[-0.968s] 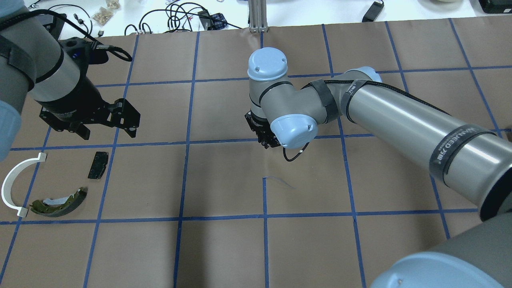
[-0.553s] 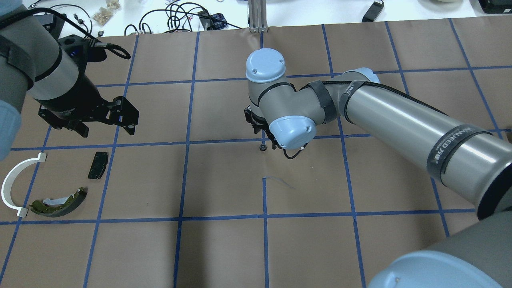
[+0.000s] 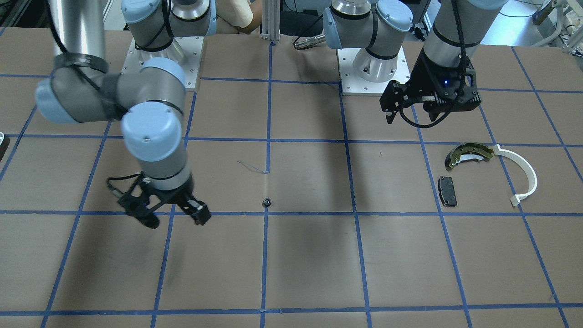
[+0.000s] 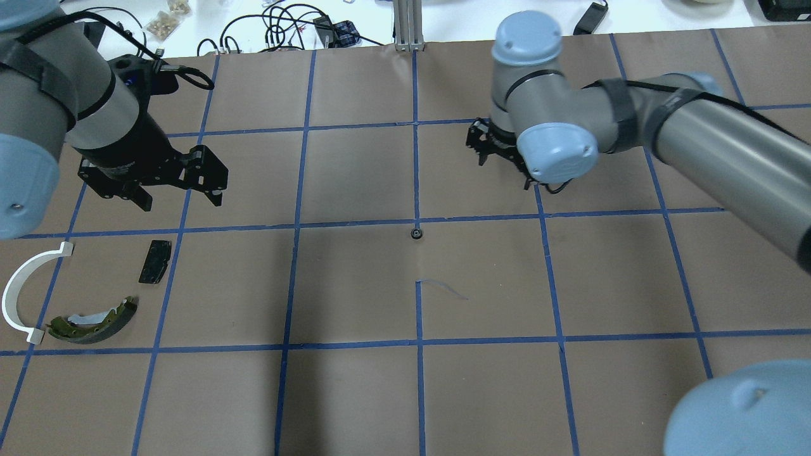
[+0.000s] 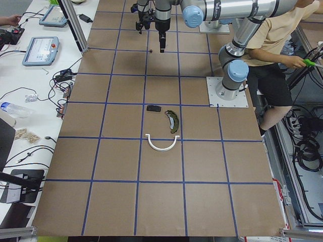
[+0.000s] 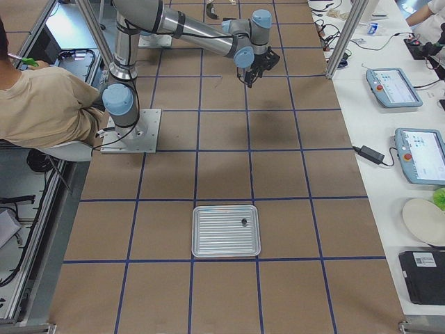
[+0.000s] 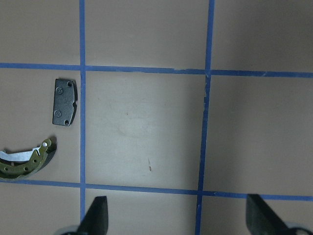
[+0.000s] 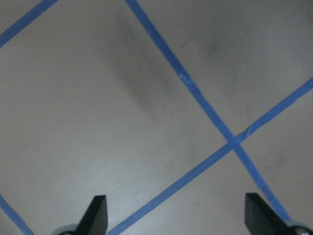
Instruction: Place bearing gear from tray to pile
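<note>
The bearing gear (image 4: 415, 234) lies alone on a blue tape line (image 4: 355, 223) of the table (image 4: 355, 392), well apart from the pile (image 3: 447, 190) of brake shoe (image 4: 95, 321), white arc (image 4: 25, 291) and black pad (image 4: 155, 261). The left gripper (image 4: 180, 199) hovers near the pile, just past the black pad, claws spread and empty. The right gripper (image 3: 176, 219) hangs farther from the pile than the gear does, its claws spread too, holding nothing.
</note>
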{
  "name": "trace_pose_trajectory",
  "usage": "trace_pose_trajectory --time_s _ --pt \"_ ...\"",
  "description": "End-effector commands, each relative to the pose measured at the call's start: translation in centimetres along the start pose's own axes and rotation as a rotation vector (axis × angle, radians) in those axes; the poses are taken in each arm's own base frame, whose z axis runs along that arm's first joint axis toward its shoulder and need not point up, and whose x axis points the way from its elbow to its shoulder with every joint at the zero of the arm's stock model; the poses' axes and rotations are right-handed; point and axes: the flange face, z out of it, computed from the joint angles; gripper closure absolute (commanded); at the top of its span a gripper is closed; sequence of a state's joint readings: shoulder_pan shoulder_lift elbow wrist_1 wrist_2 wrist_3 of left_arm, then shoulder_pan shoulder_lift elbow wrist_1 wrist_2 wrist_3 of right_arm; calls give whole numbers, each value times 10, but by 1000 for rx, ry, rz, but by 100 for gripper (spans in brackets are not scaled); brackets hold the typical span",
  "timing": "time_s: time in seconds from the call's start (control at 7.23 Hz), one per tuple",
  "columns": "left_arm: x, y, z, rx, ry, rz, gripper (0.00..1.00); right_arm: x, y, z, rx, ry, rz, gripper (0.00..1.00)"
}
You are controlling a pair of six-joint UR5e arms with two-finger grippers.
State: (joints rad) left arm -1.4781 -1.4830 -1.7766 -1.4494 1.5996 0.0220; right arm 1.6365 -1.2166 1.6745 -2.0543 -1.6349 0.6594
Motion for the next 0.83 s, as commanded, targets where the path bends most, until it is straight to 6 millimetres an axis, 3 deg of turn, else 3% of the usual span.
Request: trace_pose_trajectory --time_s 0.0,0.14,0.41,0.69 --pt "47 -29 33 35 45 24 0 115 -91 -23 22 32 -197 0" --pt "86 -34 59 16 39 67 0 163 -125 -21 27 27 -283 0" --pt "146 -47 108 36 55 102 0 259 -174 -18 40 38 -438 0" --pt "195 -54 154 43 60 175 0 378 -211 -7 20 33 -475 0"
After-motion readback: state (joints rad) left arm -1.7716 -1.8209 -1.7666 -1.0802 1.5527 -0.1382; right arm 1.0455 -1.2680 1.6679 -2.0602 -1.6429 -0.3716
